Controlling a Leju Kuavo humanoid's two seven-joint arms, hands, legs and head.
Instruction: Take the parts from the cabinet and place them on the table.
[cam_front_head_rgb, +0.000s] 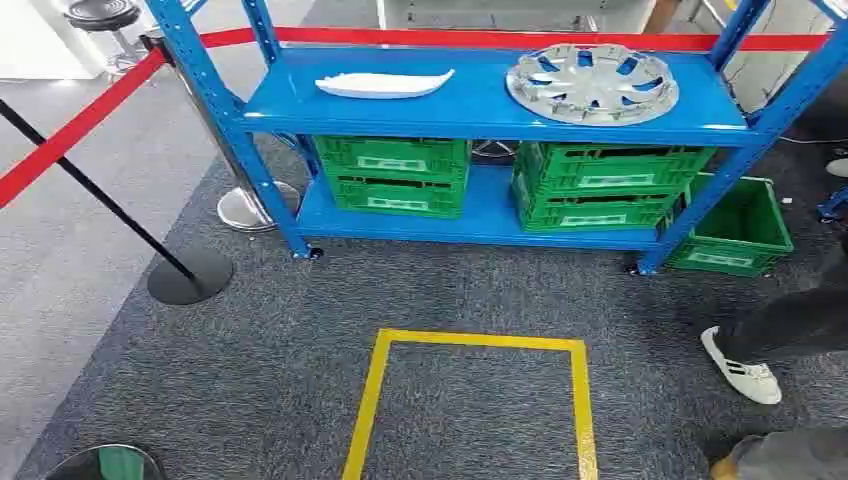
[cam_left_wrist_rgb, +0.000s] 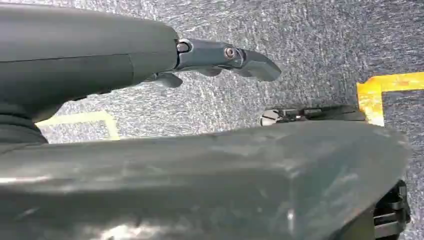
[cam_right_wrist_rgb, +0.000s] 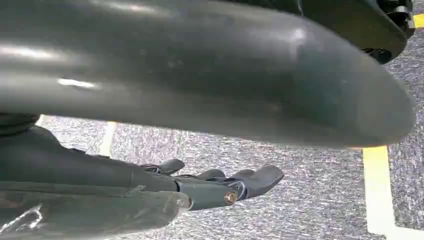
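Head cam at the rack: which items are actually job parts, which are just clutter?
Job:
- white curved part, top shelf, left
- silver wheel cover, top shelf, right
- blue rack holding both
- left hand and right hand, holding nothing

Clutter:
- green crates on lower shelf
- green crate on floor
- red barrier tape
- yellow floor square
- person's shoe

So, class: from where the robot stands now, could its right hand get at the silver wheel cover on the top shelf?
Probably not yet. The right hand hangs open over the carpet, and a stretch of floor with the yellow square separates the robot from the wheel cover. Nothing covers it.
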